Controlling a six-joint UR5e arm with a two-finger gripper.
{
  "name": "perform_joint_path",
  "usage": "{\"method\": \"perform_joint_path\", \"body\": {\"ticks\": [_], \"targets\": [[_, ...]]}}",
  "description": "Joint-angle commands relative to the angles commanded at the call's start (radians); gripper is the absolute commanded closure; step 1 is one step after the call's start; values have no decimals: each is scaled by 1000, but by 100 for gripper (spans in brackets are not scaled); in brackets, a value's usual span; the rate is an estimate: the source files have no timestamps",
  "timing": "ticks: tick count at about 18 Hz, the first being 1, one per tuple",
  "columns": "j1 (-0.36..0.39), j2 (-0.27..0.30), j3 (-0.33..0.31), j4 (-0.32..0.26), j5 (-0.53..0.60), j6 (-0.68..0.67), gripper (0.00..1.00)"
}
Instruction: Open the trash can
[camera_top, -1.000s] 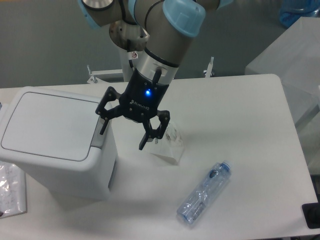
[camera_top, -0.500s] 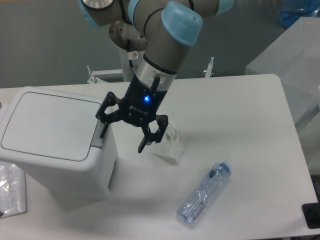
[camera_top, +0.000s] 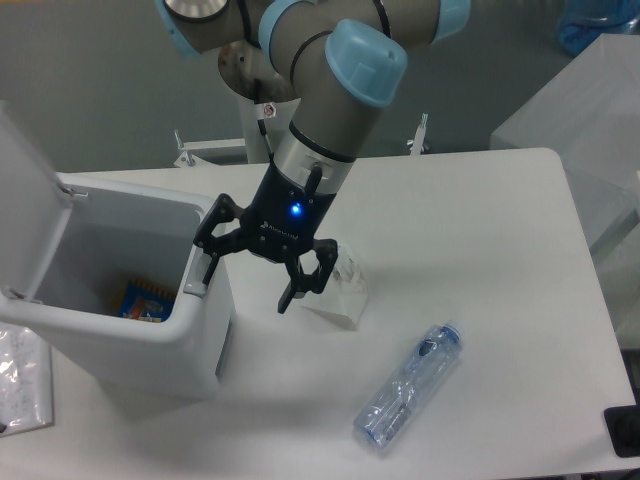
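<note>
Change: the lid (camera_top: 25, 200) was flat before; now it stands up.
Trash can (camera_top: 190, 345): left on the table (camera_top: 480, 250), open.
Gripper (camera_top: 248, 272): fingers spread wide, one on the grey tab (camera_top: 198, 280).
Nearby: bottle (camera_top: 408, 385).

The scene was evenly and brightly lit from above, with soft, diffuse shadows. A faint shadow lay beneath the large boxy white plastic trash can (camera_top: 150, 330) at the near left, and another under the clear plastic bottle (camera_top: 408, 385). A blue light glowed on the black two-finger gripper (camera_top: 250, 278). Focus was moderately sharp throughout.
</note>
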Motion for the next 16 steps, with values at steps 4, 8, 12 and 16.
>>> {"method": "perform_joint_path", "body": {"ticks": [4, 8, 12, 16], "targets": [[14, 2, 29, 34, -2, 2, 0], [66, -2, 55, 104, 2, 21, 0], [167, 0, 43, 101, 52, 246, 0], [238, -98, 58, 103, 77, 559, 0]]}}
